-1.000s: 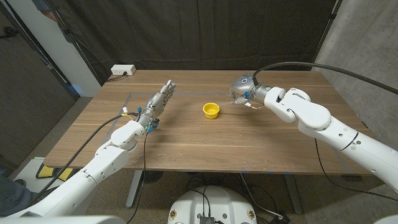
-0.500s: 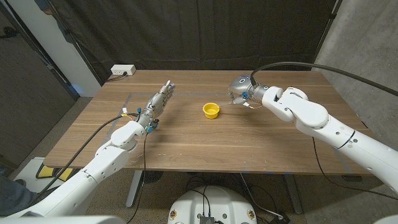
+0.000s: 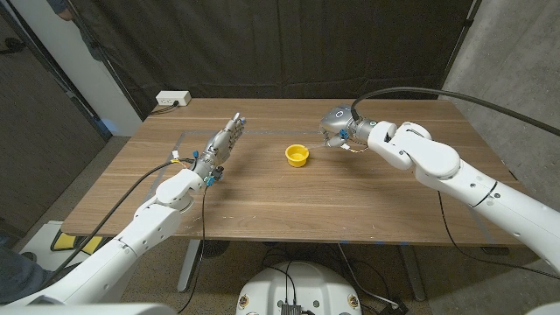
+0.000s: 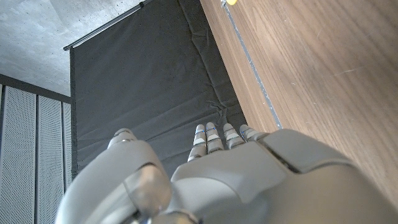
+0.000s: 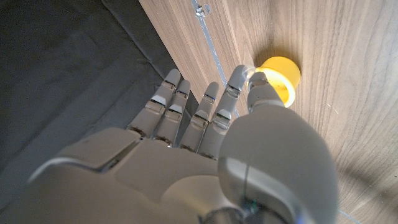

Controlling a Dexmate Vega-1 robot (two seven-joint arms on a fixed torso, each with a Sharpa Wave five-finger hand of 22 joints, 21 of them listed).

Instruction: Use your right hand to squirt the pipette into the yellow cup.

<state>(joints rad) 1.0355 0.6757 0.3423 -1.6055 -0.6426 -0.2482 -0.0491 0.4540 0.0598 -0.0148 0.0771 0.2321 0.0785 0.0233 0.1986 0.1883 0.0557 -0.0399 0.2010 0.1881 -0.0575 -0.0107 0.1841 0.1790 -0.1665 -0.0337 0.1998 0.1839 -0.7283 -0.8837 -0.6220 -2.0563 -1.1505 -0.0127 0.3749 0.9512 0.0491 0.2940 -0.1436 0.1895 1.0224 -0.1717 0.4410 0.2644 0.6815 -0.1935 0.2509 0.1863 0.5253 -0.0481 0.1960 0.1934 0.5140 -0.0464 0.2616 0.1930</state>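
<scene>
Your right hand [image 3: 337, 128] pinches the clear pipette [image 5: 248, 70] between thumb and finger, hovering just beside the yellow cup [image 3: 297, 155], which sits mid-table toward the far edge. Your left hand [image 3: 222, 143] is empty, fingers extended, near the table's [image 3: 289, 206] left edge.

From my station I count one yellow cup [image 3: 297, 156] standing on one wooden table [image 3: 289, 197]. I have two robot hands over it: one left hand [image 3: 223, 140] and one right hand [image 3: 337, 125]. In the right wrist view I make out one clear pipette [image 5: 250, 73], pinched between the right hand's fingers. I count one white power strip [image 3: 172, 100] at the table's far left corner. I see one black curtain [image 3: 289, 44] behind the table, and one line of tape [image 5: 211, 46] running across the tabletop.
</scene>
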